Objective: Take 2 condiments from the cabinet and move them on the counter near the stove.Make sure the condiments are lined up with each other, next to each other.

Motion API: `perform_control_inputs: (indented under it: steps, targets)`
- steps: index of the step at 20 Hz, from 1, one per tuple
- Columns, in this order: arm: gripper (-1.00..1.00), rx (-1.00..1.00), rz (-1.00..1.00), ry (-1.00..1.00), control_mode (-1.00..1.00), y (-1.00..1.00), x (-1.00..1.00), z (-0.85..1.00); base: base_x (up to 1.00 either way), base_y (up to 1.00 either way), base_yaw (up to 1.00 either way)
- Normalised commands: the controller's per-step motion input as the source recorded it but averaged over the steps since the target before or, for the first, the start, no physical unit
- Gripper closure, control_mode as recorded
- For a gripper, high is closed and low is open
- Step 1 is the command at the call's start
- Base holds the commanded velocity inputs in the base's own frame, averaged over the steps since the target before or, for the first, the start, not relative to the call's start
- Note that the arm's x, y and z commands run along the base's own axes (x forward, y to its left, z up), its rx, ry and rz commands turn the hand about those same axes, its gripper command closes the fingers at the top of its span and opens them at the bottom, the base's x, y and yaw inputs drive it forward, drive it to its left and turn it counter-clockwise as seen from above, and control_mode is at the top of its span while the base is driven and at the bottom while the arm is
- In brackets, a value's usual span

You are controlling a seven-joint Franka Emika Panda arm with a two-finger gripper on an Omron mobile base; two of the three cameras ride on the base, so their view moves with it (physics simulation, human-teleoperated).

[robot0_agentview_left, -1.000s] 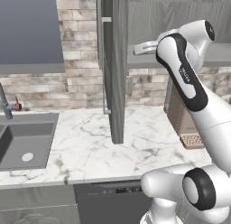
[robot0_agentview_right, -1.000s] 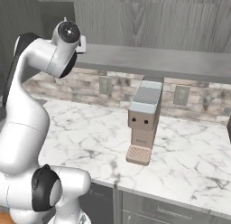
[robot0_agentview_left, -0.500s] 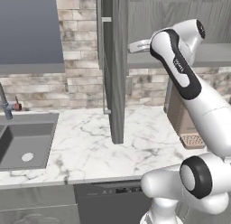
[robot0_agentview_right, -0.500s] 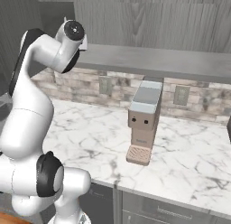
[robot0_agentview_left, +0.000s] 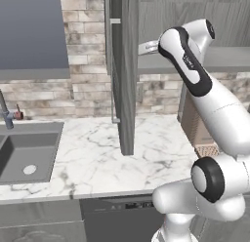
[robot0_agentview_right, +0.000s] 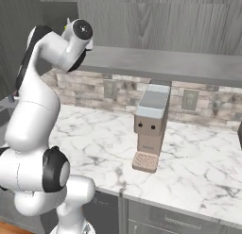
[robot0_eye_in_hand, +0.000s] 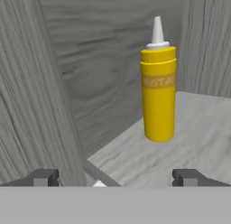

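Wide open and holding nothing, the pincer (robot0_eye_in_hand: 115, 178) points into the grey wood-grain cabinet (robot0_eye_in_hand: 90, 60), its two dark fingertips (robot0_eye_in_hand: 43, 177) well apart at the bottom of the hand view. Beyond them, upright on the pale shelf board (robot0_eye_in_hand: 198, 142), stands the yellow squeeze bottle (robot0_eye_in_hand: 158, 90) with its white pointed nozzle, right of centre and untouched. Below, the white marble counter (robot0_agentview_left: 93, 158) carries a coffee machine (robot0_agentview_right: 150, 127), with a sink (robot0_agentview_left: 27, 155) to the left.

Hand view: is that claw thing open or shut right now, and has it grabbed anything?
Gripper: open, holding nothing; the yellow bottle stands ahead, untouched.
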Motion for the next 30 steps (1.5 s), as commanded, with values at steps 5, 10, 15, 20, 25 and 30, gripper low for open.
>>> perform_control_inputs:
  steps: [5, 10, 15, 20, 25, 30]
  targets:
    - [-1.0, 0.0, 0.03, 0.0, -1.0, 0.09, 0.26, 0.0, 0.0, 0.0, 0.0]
    - [-1.0, 0.0, 0.01, 0.0, -1.0, 0.0, 0.24, 0.0, 0.0, 0.0, 0.0]
    - [-1.0, 0.0, 0.01, 0.0, -1.0, 0.0, 0.22, 0.0, 0.0, 0.0, 0.0]
    - [-1.0, 0.0, 0.01, 0.0, -1.0, 0.05, 0.13, 0.0, 0.0, 0.0, 0.0]
    - [-1.0, 0.0, 0.02, 0.0, -1.0, 0.09, 0.15, 0.0, 0.0, 0.0, 0.0]
    - [-1.0, 0.0, 0.02, 0.0, -1.0, 0.03, 0.21, 0.0, 0.0, 0.0, 0.0]
